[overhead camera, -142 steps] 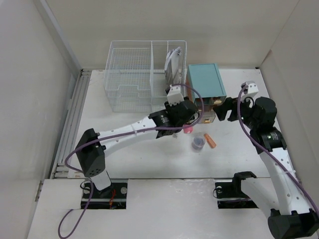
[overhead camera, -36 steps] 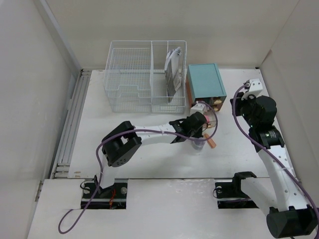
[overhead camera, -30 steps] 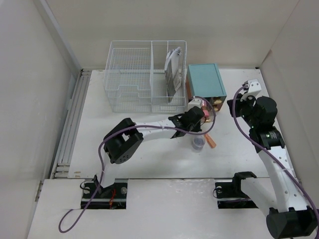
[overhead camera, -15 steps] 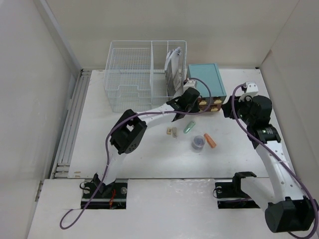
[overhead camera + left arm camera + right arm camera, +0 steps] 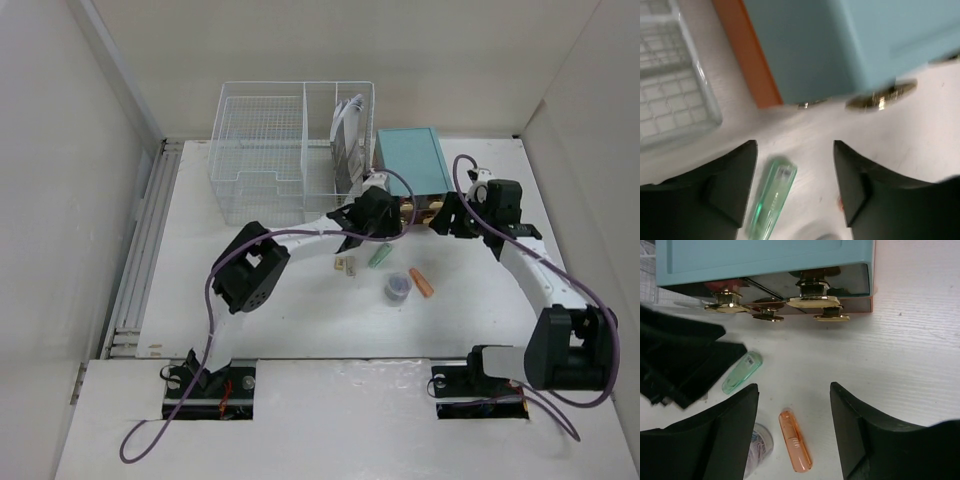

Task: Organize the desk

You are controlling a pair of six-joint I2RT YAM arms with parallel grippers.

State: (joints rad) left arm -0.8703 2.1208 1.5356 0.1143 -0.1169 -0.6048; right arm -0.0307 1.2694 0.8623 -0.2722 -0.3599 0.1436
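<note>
The white desk (image 5: pixel 250 300) holds a green translucent case (image 5: pixel 380 257), a small tan piece (image 5: pixel 347 265), an orange capsule-shaped case (image 5: pixel 423 283) and a small round tub (image 5: pixel 397 287). My left gripper (image 5: pixel 375 218) is open and empty, low in front of the teal drawer box (image 5: pixel 410 165). In the left wrist view the gripper (image 5: pixel 795 150) hovers over the green case (image 5: pixel 771 205). My right gripper (image 5: pixel 450 215) is open and empty at the box's front right. In the right wrist view the gripper (image 5: pixel 794 390) is above the orange case (image 5: pixel 795 447), with the green case (image 5: pixel 741 372) to the left.
A white wire basket (image 5: pixel 260 170) with papers (image 5: pixel 348 140) stands at the back, left of the teal box. The box's gold knobs (image 5: pixel 812 301) face the arms. White walls border the desk. The two grippers are close together in front of the box.
My left gripper has moved down at the teal box's front. My right gripper has swung left and down toward the box.
</note>
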